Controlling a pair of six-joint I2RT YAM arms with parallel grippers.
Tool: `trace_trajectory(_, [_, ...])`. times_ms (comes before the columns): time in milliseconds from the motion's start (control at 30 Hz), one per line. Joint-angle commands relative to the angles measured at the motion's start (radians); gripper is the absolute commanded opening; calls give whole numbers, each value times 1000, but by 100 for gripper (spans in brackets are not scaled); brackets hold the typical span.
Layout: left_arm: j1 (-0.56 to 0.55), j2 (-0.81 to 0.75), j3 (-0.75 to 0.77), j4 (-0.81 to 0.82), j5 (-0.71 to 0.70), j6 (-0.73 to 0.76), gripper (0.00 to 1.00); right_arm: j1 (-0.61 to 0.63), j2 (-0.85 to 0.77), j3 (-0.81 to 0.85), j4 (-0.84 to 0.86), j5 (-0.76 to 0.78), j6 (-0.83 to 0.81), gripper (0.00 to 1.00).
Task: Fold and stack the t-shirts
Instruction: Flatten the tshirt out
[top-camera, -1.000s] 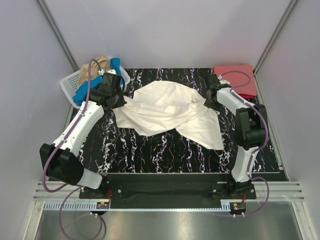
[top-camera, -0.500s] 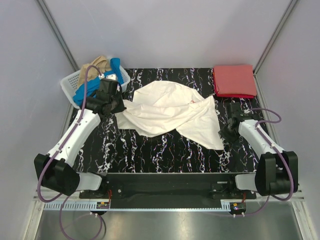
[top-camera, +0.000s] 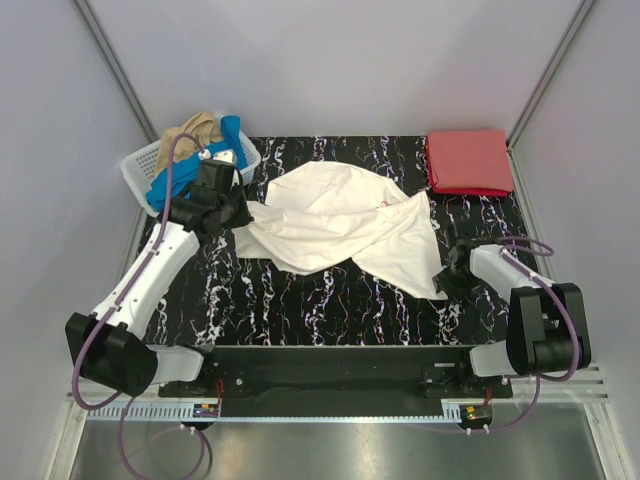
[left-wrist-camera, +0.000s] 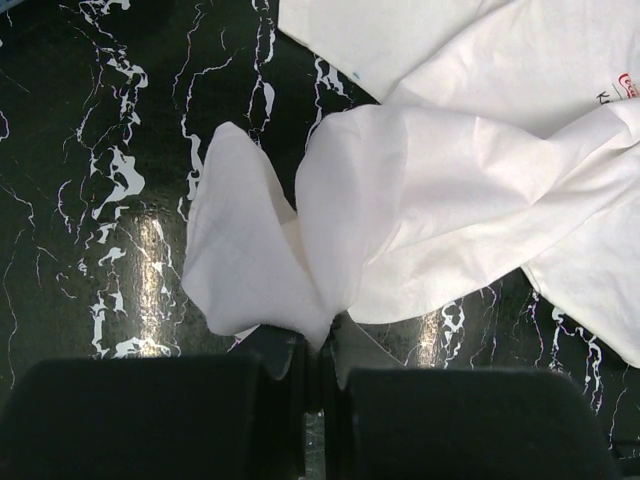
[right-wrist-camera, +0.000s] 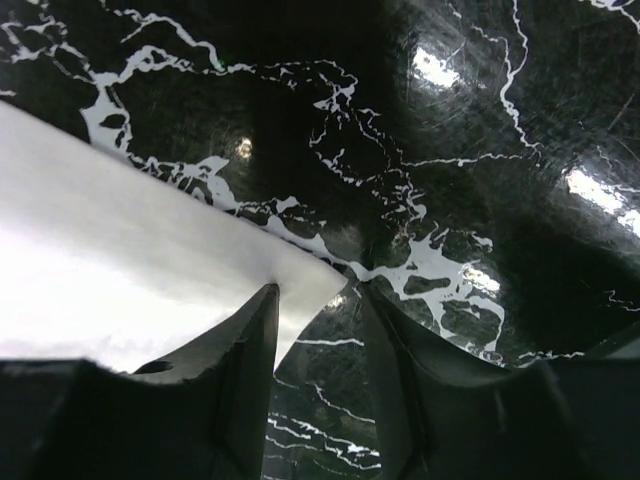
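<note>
Tabletop (top-camera: 300, 300) of glossy black, white-veined laminate carries white t-shirt (top-camera: 330, 215), crumpled in soft folds at centre, a trace of red print showing. Folded red t-shirt (top-camera: 468, 162) lies flat at 1 o'clock. Lattice basket (top-camera: 140, 170) at 10 o'clock holds blue t-shirt (top-camera: 165, 185) and tan t-shirt (top-camera: 195, 128), heaped. Left gripper (left-wrist-camera: 315, 345) pinches white t-shirt's bunched 9 o'clock edge. Right gripper (right-wrist-camera: 315, 320) stands spread, jaws astride the pointed 4 o'clock corner, not clamping it

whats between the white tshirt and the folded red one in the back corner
Nothing but bare black marbled table lies between the white t-shirt and the folded red t-shirt. The two shirts do not touch. This shows in the top view.
</note>
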Motion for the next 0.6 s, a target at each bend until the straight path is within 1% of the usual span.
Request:
trace_trajectory(0, [-5,-36,-6,55,23,18,0,3,31,-23,75,55,44,45])
trace_trajectory(33, [-3,-34,-6,57,28,20,0,3,39,-27,83,59,45,41])
trace_trajectory(67, [-3,-32,-3,57,30,20,0,3,48,-30,86,64,44,33])
trace_trajectory(133, [-5,-35,2,57,30,24,0,3,40,-36,86,78,27,8])
trace_trajectory(167, [-5,-39,5,55,27,24,0,3,28,-36,83,84,13,0])
trace_trajectory(200, [-3,-52,9,55,27,26,0,2,8,-33,75,98,-5,0])
trace_trajectory(267, [-3,-71,17,51,33,21,0,3,-81,-5,39,131,-68,0])
trace_trajectory(300, [-5,-92,35,43,36,15,0,2,-119,9,20,162,-79,0])
trace_trajectory(333, [-8,-101,46,39,45,4,0,3,-195,45,-20,226,-94,0])
trace_trajectory(400, [-25,-121,93,13,56,-6,0,3,-266,100,-66,280,-114,0])
trace_trajectory(433, [-32,-124,110,0,56,-9,0,3,-327,160,-108,288,-126,0])
trace_trajectory(500, [-45,-135,155,-36,59,-14,0,3,-403,217,-138,287,-134,0])
trace_trajectory(567, [-48,-143,184,-59,76,-19,0,3,-446,278,-153,274,-149,0])
